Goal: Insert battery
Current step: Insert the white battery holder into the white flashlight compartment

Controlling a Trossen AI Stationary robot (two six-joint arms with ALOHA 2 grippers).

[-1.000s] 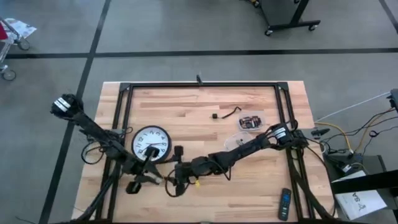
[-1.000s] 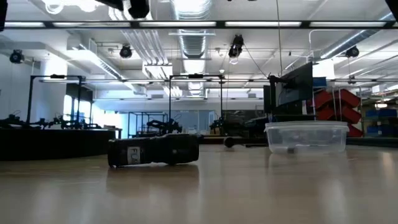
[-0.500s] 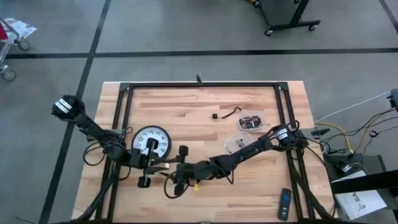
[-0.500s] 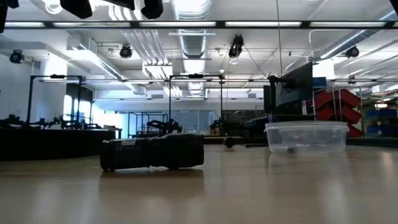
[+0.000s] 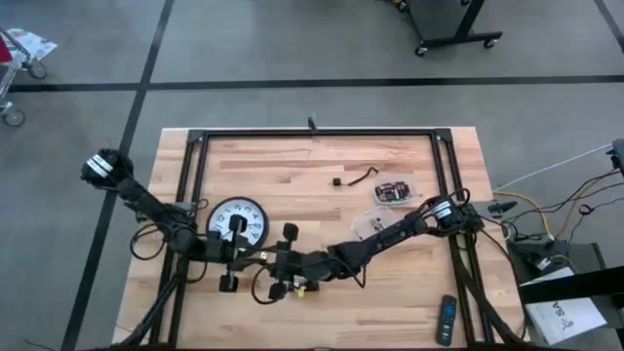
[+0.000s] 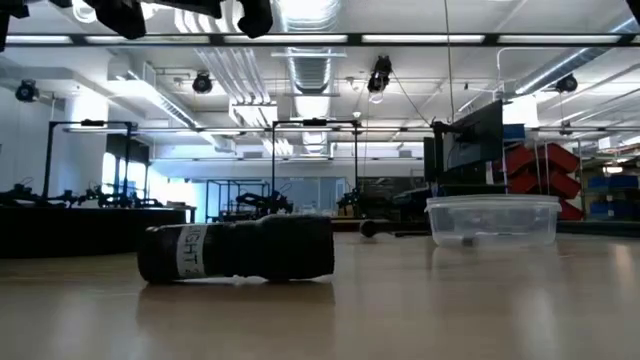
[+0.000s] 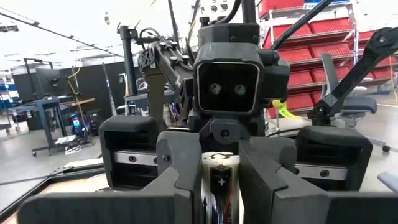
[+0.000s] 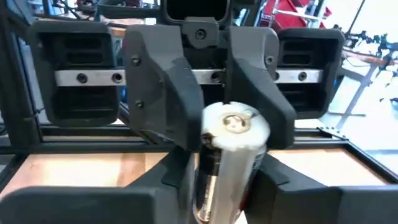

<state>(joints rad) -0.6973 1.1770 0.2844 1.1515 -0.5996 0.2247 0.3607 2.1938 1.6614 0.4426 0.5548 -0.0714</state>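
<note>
My two grippers meet head-on above the table's near left, next to the round white clock (image 5: 237, 222), which lies face up. One battery (image 7: 220, 182), white and silver with a "+" mark, stands between them. The left gripper (image 5: 252, 258) points toward the table's right and is shut on the battery. My right gripper (image 5: 277, 264) points toward the table's left and is shut on it too. In the right wrist view the battery's white capped end (image 8: 234, 124) shows near the camera. In the low view both grippers are only dark shapes at the top edge. My left gripper pinches the battery's side (image 7: 219, 186) between its two fingers (image 7: 180, 171), coming level from the table's left. The battery is lifted clear of the table, its "+" end up. My right gripper has the battery's body (image 8: 214, 180) between its fingers (image 8: 292, 186), coming level from the table's right. The fingers hide the exact contact. The capped end (image 8: 234, 124) sticks up between the two grippers' fingers.
A clear plastic tub (image 6: 492, 220) and a lid (image 5: 374, 223) stand right of centre, beside a small tray of parts (image 5: 394, 191) and a short cable (image 5: 361, 176). A remote (image 5: 446, 320) lies near the front right. A black labelled cylinder (image 6: 238, 250) lies on the table.
My left gripper has turned only slightly, from slanting a little toward the near edge to pointing level toward the table's right. My right gripper was already beside the left one and has only shifted and turned slightly. In the low view the black cylinder has slid along the table and turned its labelled end toward the camera.
</note>
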